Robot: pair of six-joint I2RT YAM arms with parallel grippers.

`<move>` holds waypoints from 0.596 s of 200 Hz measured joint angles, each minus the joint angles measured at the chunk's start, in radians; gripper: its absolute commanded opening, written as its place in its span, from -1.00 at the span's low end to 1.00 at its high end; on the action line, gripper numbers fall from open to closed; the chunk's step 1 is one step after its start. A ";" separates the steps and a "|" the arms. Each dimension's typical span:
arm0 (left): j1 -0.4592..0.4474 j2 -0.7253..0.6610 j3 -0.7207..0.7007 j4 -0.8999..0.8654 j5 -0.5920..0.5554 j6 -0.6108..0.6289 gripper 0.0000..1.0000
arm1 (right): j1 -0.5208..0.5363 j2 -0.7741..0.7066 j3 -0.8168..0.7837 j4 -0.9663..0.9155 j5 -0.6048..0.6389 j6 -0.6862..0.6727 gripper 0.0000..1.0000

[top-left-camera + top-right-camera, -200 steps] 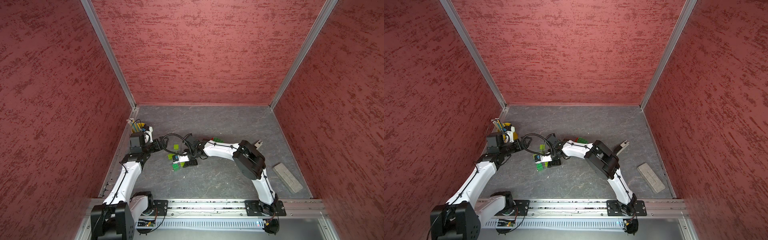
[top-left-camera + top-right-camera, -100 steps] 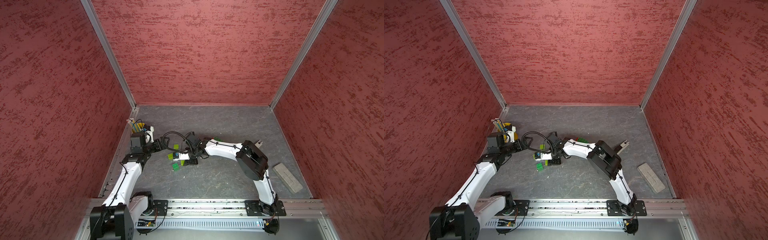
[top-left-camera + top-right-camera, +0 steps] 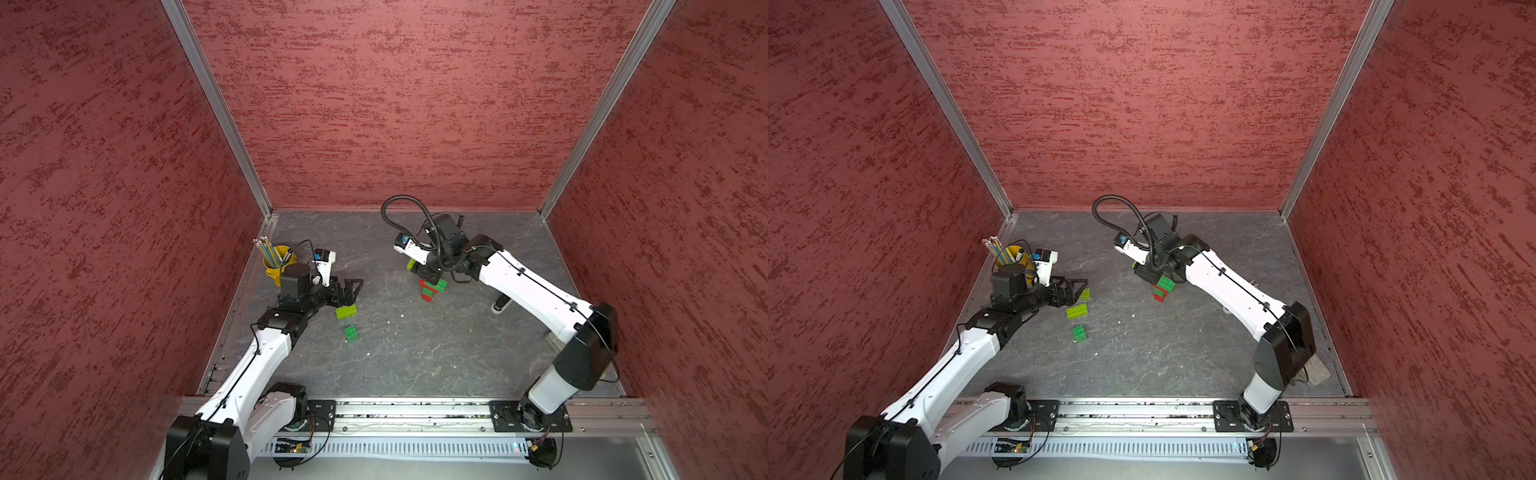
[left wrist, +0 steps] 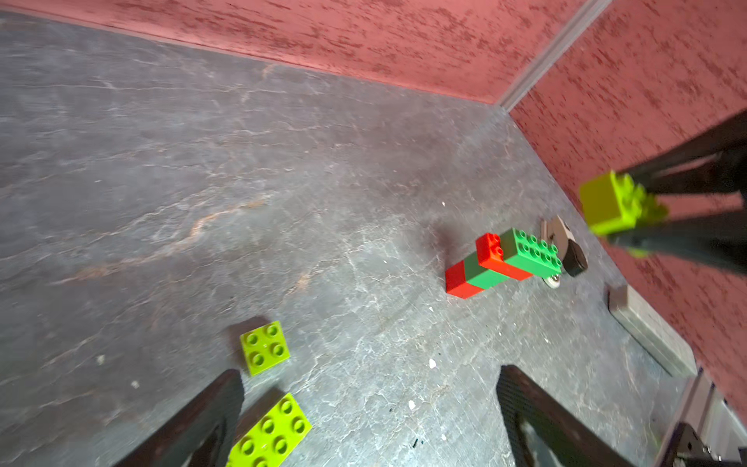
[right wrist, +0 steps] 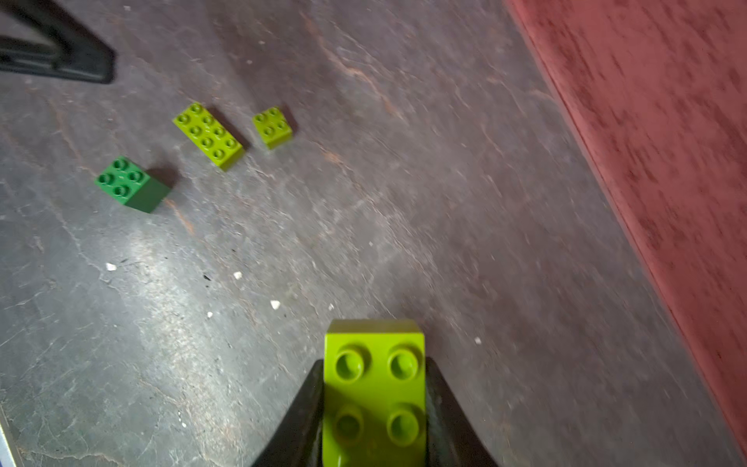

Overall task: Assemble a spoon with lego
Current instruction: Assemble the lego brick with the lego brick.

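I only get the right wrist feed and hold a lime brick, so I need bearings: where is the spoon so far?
Observer: The spoon lies on the floor close to the right claw, outside your frame.
Operator: What's on it?
Observer: Only red and dark green, no lime.
Operator: Is the left claw busy?
Observer: No, it is open and empty, beside the lime oblong brick.
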 measured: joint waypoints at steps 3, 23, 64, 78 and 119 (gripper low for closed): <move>-0.009 0.006 0.002 0.002 0.001 0.003 0.99 | -0.007 -0.006 -0.006 -0.003 0.008 0.008 -0.43; -0.083 0.055 0.019 0.019 0.000 0.027 0.99 | -0.051 -0.023 -0.054 -0.012 0.045 0.055 -0.44; -0.190 0.140 0.047 0.057 0.001 0.064 0.99 | -0.090 -0.016 -0.112 -0.009 0.067 0.109 -0.44; -0.204 0.161 0.052 0.064 0.000 0.069 0.99 | -0.091 -0.013 -0.112 0.001 0.067 0.115 -0.44; -0.218 0.181 0.053 0.089 0.002 0.069 0.99 | -0.093 -0.012 -0.115 0.018 0.042 0.108 -0.44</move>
